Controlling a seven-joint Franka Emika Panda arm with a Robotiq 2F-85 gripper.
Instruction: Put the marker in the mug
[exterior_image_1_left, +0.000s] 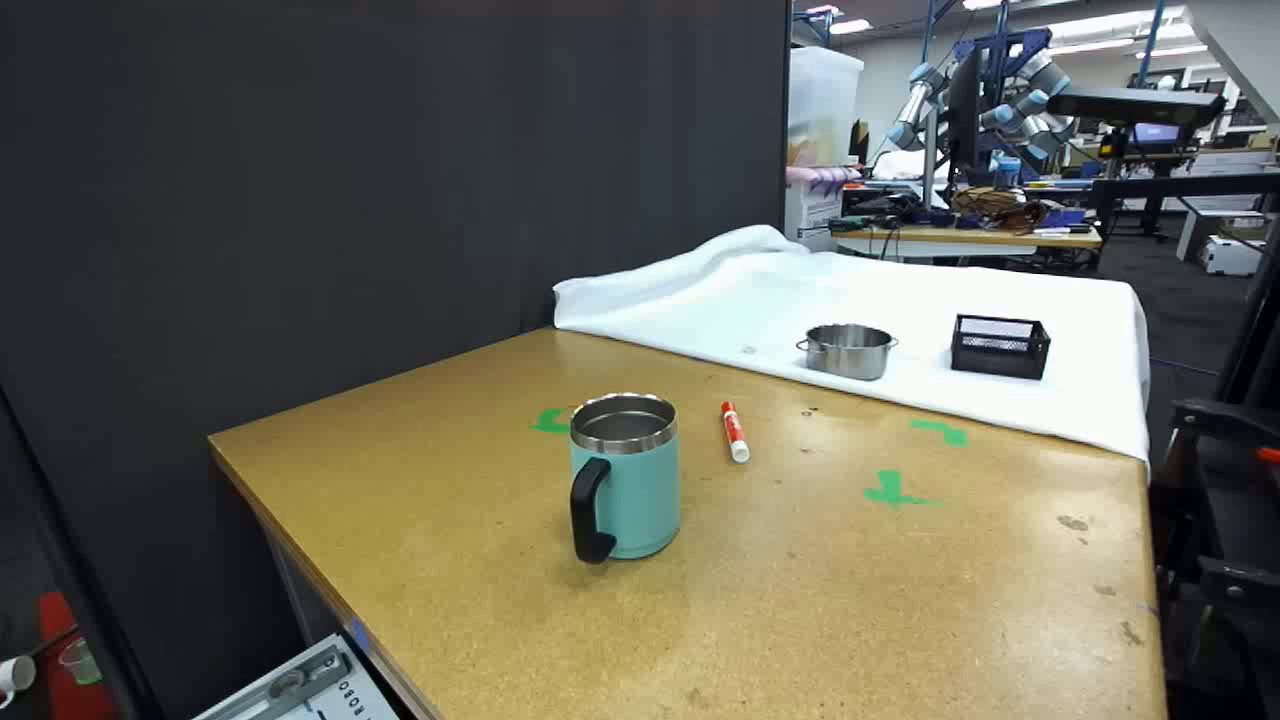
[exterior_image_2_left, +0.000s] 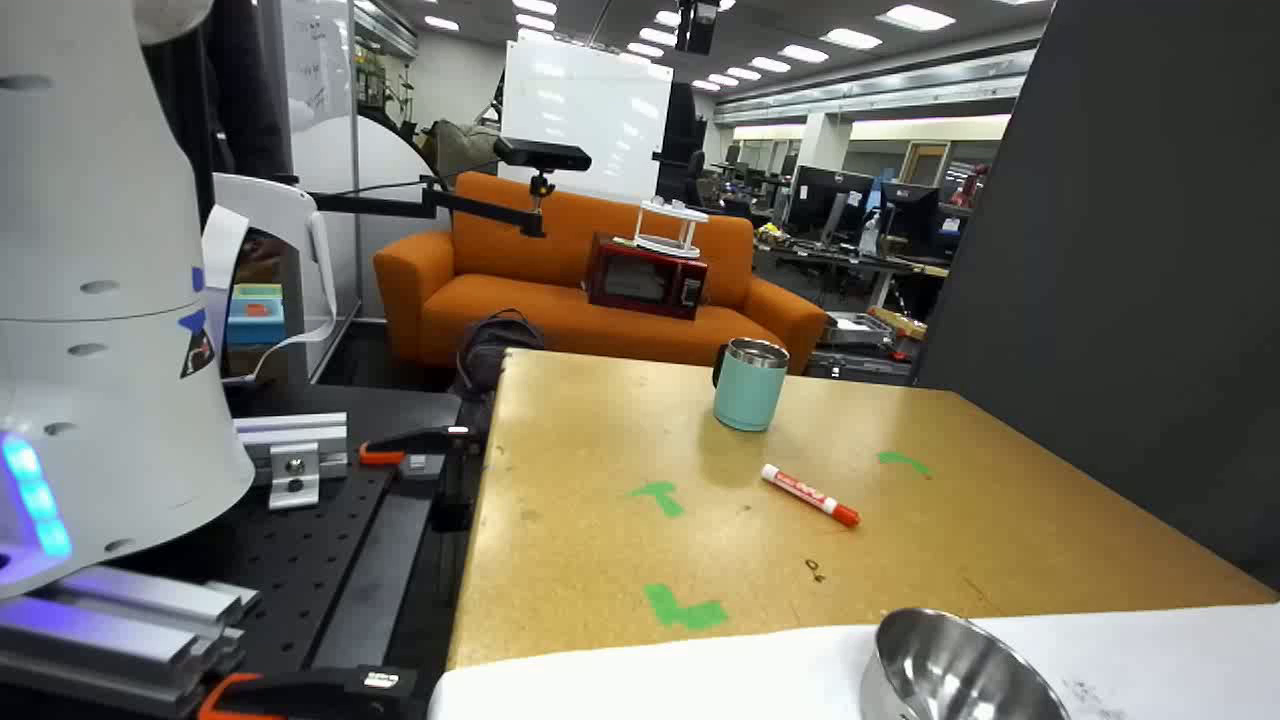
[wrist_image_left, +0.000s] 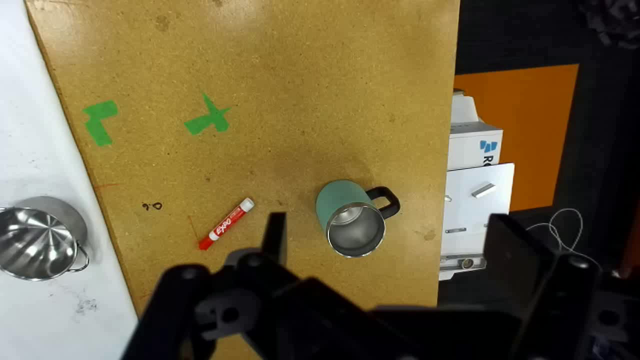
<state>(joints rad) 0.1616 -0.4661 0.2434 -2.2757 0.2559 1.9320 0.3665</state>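
The red marker (exterior_image_1_left: 734, 432) with a white end lies flat on the wooden table, beside and apart from the mug. It also shows in an exterior view (exterior_image_2_left: 810, 495) and in the wrist view (wrist_image_left: 226, 223). The teal mug (exterior_image_1_left: 640, 500) stands upright with its black handle to the side. It shows again in an exterior view (exterior_image_2_left: 750, 388) and in the wrist view (wrist_image_left: 342, 200); its visible inside holds nothing. My gripper (wrist_image_left: 389, 220) is open and empty, seen at the top edge of an exterior view and in the wrist view, high above the table. The marker lies left of the left finger there.
A metal tin (exterior_image_1_left: 848, 352) and a black mesh basket (exterior_image_1_left: 1000, 347) stand on a white cloth (exterior_image_1_left: 720, 290) at one table end. Green tape marks (wrist_image_left: 209, 117) are on the table. A dark panel (exterior_image_1_left: 400, 180) borders one side. The robot base (exterior_image_2_left: 100, 300) stands beside the table.
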